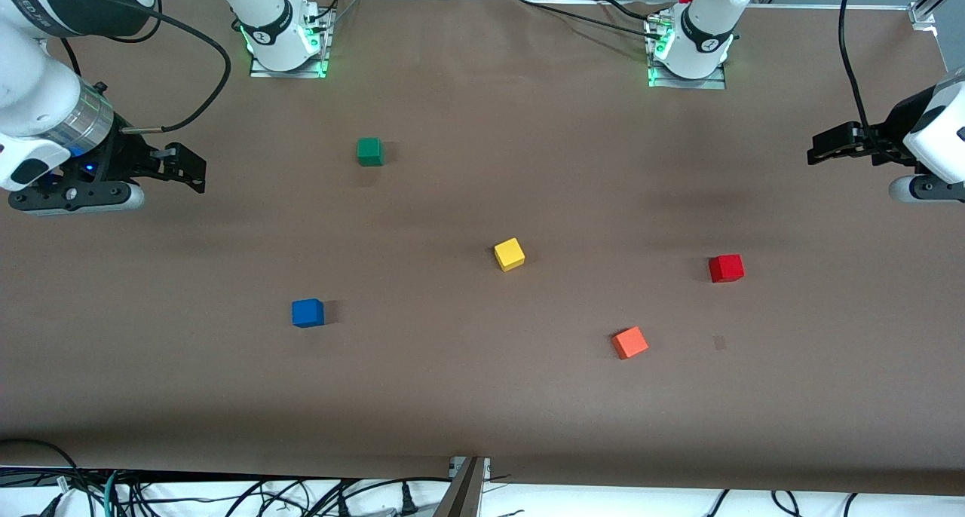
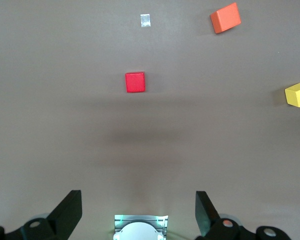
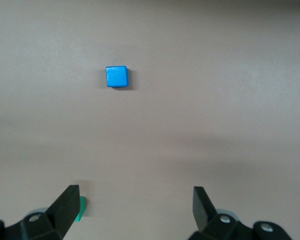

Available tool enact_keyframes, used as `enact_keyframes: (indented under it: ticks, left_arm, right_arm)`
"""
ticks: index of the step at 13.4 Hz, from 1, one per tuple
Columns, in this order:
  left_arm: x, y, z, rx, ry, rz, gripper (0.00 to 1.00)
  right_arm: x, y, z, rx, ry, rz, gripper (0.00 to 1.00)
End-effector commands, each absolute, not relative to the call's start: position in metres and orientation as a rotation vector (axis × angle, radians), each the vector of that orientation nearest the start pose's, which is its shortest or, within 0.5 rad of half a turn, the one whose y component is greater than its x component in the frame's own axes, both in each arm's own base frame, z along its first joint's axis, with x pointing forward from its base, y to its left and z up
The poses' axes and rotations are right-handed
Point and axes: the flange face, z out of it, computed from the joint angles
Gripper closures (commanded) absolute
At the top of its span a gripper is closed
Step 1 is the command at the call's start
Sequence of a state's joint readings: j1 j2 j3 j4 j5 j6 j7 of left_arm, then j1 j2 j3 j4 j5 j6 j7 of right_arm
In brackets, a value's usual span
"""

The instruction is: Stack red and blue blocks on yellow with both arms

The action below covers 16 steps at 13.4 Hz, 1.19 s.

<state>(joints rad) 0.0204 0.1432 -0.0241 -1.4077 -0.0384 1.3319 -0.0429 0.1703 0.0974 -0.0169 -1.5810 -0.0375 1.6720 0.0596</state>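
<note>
The yellow cube (image 1: 510,254) sits mid-table. The red cube (image 1: 726,268) lies beside it toward the left arm's end, and the blue cube (image 1: 307,313) lies toward the right arm's end, slightly nearer the camera. My left gripper (image 1: 820,149) hangs open and empty over the bare table at its end. Its wrist view shows the gripper (image 2: 138,212), the red cube (image 2: 135,82) and the yellow cube (image 2: 297,95). My right gripper (image 1: 188,169) hangs open and empty over the bare table at its end. Its wrist view shows the gripper (image 3: 135,210) and the blue cube (image 3: 116,76).
A green cube (image 1: 369,151) lies farther from the camera than the blue one and shows in the right wrist view (image 3: 80,208). An orange cube (image 1: 629,343) lies nearer the camera than the red one and shows in the left wrist view (image 2: 225,18). A small tape patch (image 1: 719,342) lies beside the orange cube.
</note>
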Motion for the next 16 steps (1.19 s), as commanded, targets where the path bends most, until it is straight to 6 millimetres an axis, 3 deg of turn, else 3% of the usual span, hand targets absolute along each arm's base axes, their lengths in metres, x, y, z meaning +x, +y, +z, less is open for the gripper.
enact_keyframes:
  ticks: [1, 7, 11, 14, 16]
  left_arm:
    - [0.574, -0.006, 0.605, -3.122, -0.017, 0.339, 0.0]
    - [0.577, -0.005, 0.598, -3.093, -0.013, 0.352, 0.0]
    - [0.607, -0.01, 0.546, -3.143, -0.011, 0.383, 0.0]
    - [0.634, -0.001, 0.483, -3.147, -0.03, 0.388, 0.0]
    - [0.64, -0.002, 0.434, -3.15, -0.032, 0.365, 0.0]
  right_arm:
    - [0.583, 0.086, 0.576, -3.179, -0.163, -0.014, 0.0]
    - [0.583, 0.087, 0.575, -3.175, -0.17, -0.011, 0.0]
    - [0.583, 0.085, 0.575, -3.175, -0.175, -0.011, 0.0]
    - [0.583, 0.087, 0.577, -3.174, -0.18, -0.023, 0.0]
    - [0.584, 0.085, 0.576, -3.175, -0.175, -0.021, 0.0]
